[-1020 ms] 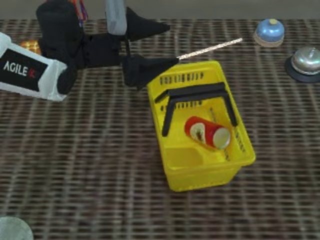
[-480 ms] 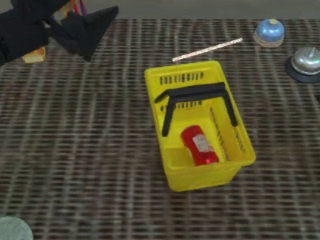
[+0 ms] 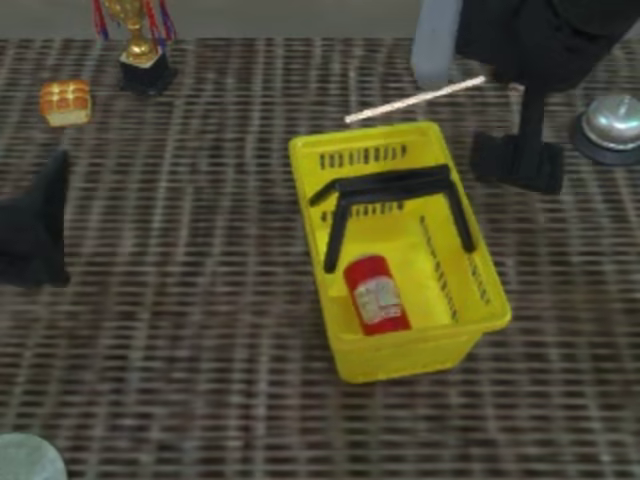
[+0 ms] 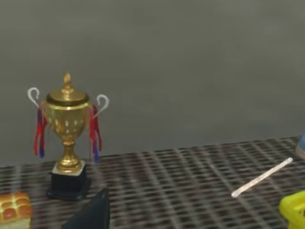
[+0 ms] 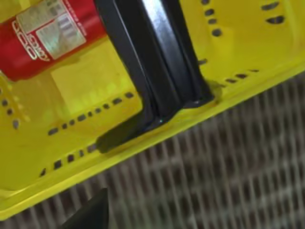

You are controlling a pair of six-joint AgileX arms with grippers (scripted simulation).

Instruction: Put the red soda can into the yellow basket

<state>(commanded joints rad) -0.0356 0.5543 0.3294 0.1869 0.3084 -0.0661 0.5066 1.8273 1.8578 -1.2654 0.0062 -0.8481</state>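
Down in the yellow basket (image 3: 400,145) lies the red soda can (image 3: 377,293). The can is on its side on the basket floor, with its white label patch facing up, just below the black folding handles (image 3: 395,190). Nothing is holding the can. The basket sits near the middle of the counter (image 3: 200,330), a bit toward the right edge.

The right end effector (image 3: 516,160) hangs just beside the basket's far right corner, close to the rim and not touching the can. I cannot tell how far its fingers are spread. Its wrist camera looks down on the basket rim (image 5: 143,152), a handle (image 5: 152,62) and the can (image 5: 47,33).

The left end effector (image 3: 35,225) is at the left edge of the counter, well apart from the basket. I cannot tell if it is spread or closed, and it has hold of nothing.

Along the far edge stand a gold trophy (image 3: 140,45) and a small bread loaf (image 3: 65,102) near the left corner. A thin pale stick (image 3: 415,100) lies behind the basket. A silver bell (image 3: 612,122) sits by the right edge.
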